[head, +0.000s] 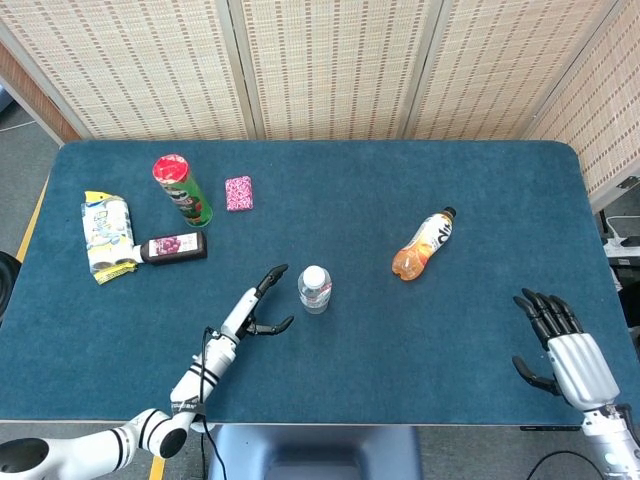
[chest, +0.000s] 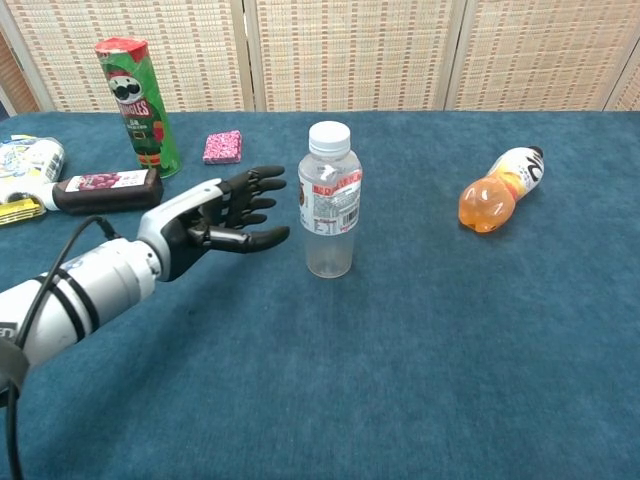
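Near the middle of the frame, the left hand (chest: 222, 218) hovers with fingers spread wide, holding nothing, just left of the upright water bottle (chest: 329, 200) at the centre of the blue tabletop (head: 330, 180). The right hand (head: 562, 345) sits at the lower right of the head view, fingers apart and empty, well apart from everything. An orange drink bottle (head: 423, 244) lies on its side right of centre. At the upper left stand a green chip can (chest: 137, 104), with a pink packet (chest: 223, 146) beside it.
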